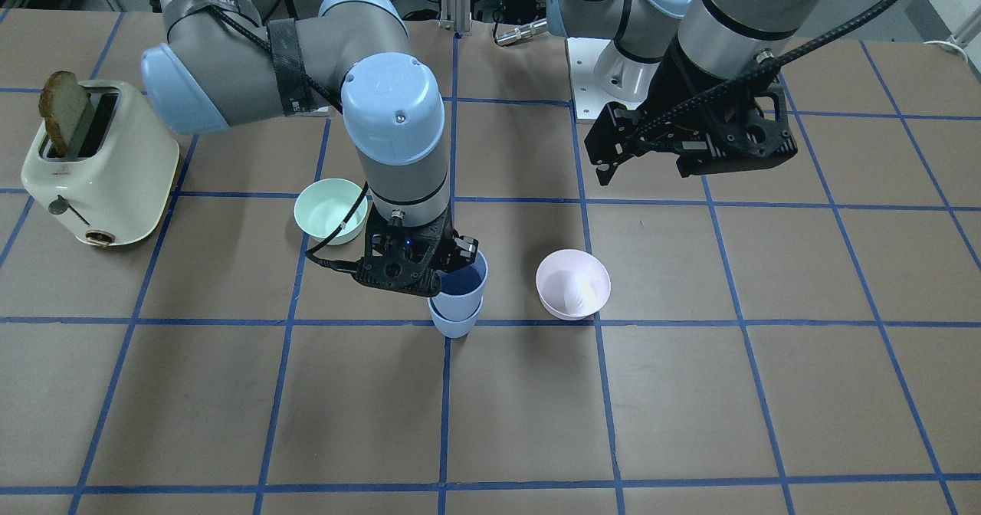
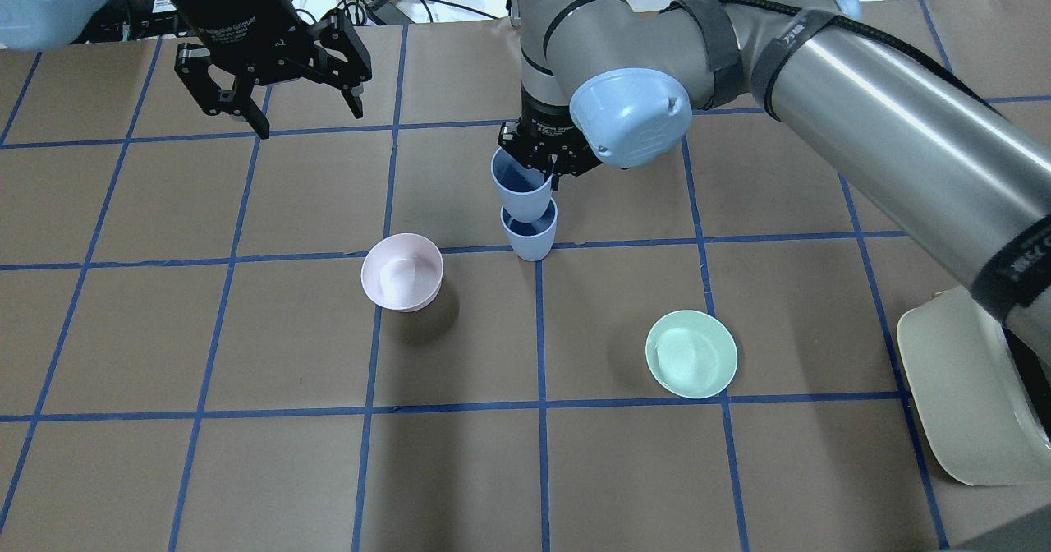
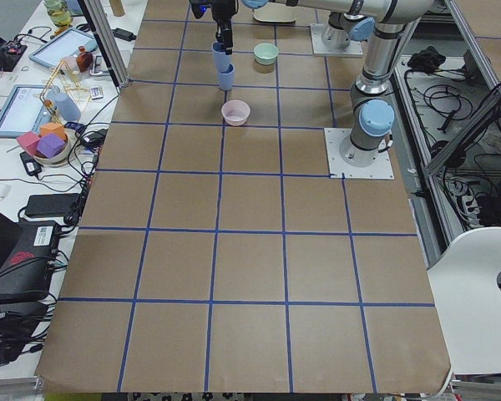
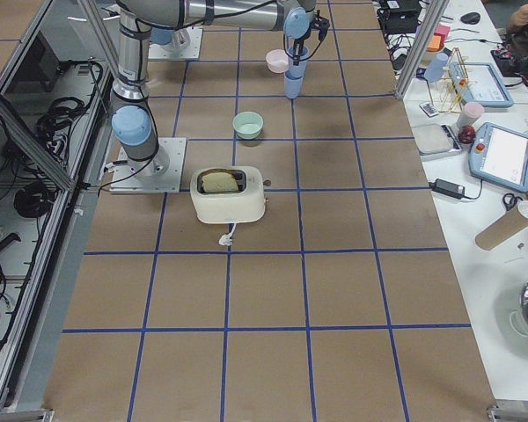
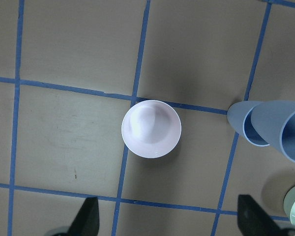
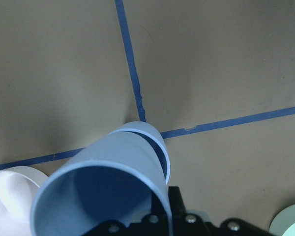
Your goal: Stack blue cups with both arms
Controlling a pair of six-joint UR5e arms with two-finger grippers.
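Two blue cups stand near the table's middle. The lower cup (image 2: 532, 241) (image 1: 455, 325) stands on the table. The upper cup (image 2: 520, 186) (image 1: 462, 285) is tilted, with its bottom inside the lower one. My right gripper (image 2: 542, 160) (image 1: 452, 258) is shut on the upper cup's rim; the right wrist view shows that cup (image 6: 103, 191) close up over the lower cup's rim (image 6: 157, 140). My left gripper (image 2: 310, 121) (image 1: 642, 166) is open and empty, raised above the table, apart from the cups. Its fingertips (image 5: 86, 219) frame the bottom of the left wrist view.
A pale pink bowl (image 2: 402, 272) (image 5: 151, 129) sits beside the cups on my left. A mint-green bowl (image 2: 691, 353) (image 1: 331, 210) sits nearer me on my right. A cream toaster (image 1: 100, 166) holding a bread slice stands at my far right.
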